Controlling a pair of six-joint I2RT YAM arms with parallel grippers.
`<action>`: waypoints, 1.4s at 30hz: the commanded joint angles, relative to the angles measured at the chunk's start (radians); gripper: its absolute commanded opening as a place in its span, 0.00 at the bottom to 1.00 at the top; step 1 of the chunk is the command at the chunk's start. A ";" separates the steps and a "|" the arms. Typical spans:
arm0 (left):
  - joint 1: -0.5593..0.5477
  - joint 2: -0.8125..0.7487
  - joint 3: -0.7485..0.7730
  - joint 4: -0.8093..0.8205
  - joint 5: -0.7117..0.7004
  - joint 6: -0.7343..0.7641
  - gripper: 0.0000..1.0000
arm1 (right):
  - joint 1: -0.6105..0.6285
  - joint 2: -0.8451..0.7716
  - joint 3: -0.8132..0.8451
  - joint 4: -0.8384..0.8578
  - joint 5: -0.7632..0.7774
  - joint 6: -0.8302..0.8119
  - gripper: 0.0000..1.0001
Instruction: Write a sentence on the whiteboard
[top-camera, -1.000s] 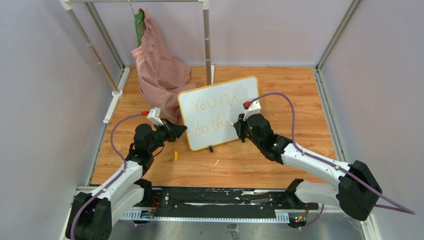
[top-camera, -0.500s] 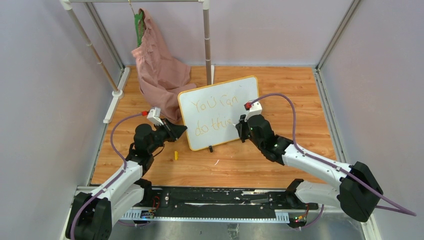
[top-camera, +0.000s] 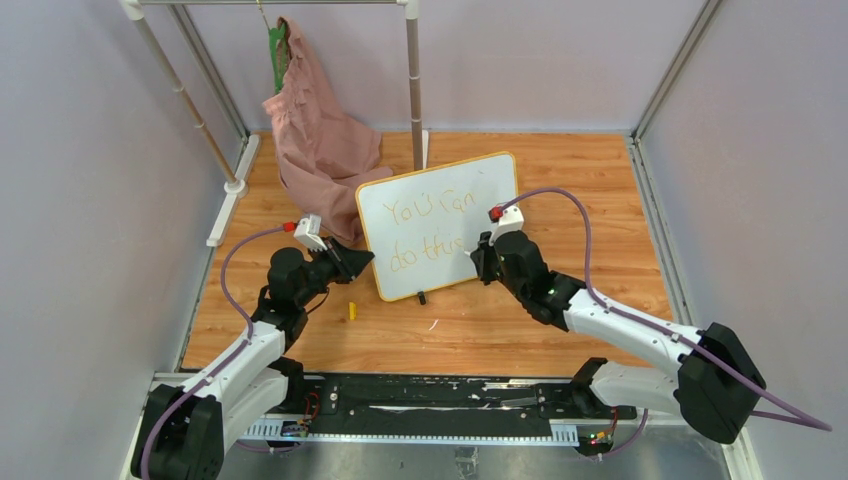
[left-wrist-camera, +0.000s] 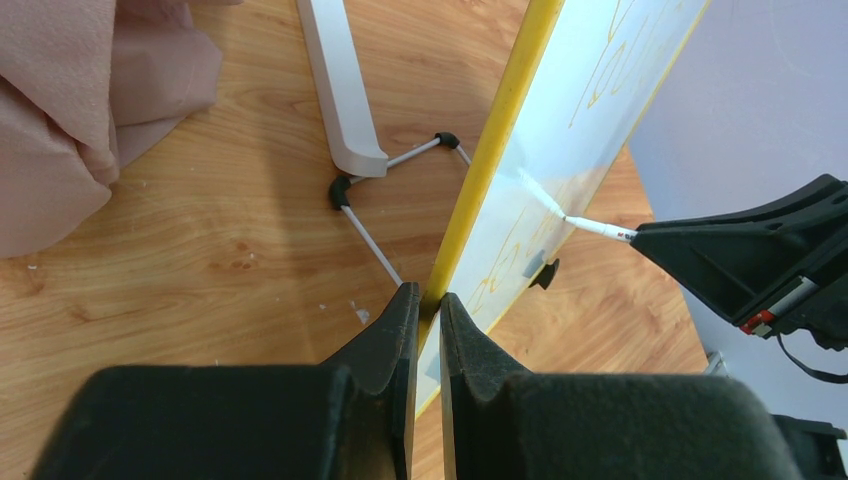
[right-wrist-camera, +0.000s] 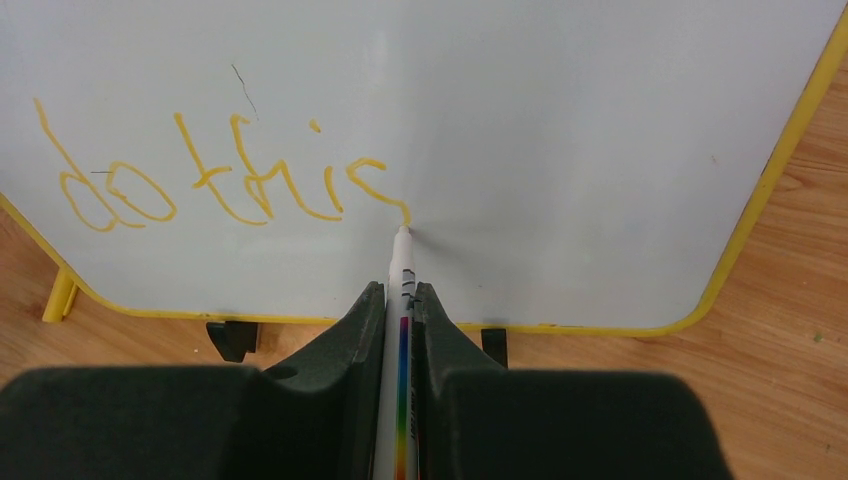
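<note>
Whiteboard (top-camera: 445, 268) upright on the table (top-camera: 570, 180); sentence (right-wrist-camera: 230, 180) reads "You can / do this" (orange, two lines). Left gripper (left-wrist-camera: 427, 300) is pinched tight on its yellow side edge. The right gripper (right-wrist-camera: 398, 295) clamps a marker (right-wrist-camera: 402, 262), tip touching the final "s".

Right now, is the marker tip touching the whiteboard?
Touching. The right wrist view shows the marker tip pressed against the whiteboard, exactly where the last stroke of the sentence ends.

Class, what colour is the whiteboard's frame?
The frame is yellow; the right wrist view shows it best.
</note>
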 joint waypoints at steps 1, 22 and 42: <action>-0.005 -0.010 0.000 0.049 0.003 -0.013 0.00 | 0.020 0.017 -0.006 0.000 -0.009 0.013 0.00; -0.005 -0.012 0.001 0.049 0.003 -0.012 0.00 | 0.056 0.059 0.052 0.014 -0.009 0.008 0.00; -0.005 -0.006 0.001 0.049 0.000 -0.009 0.00 | 0.059 0.016 0.069 0.004 -0.031 -0.007 0.00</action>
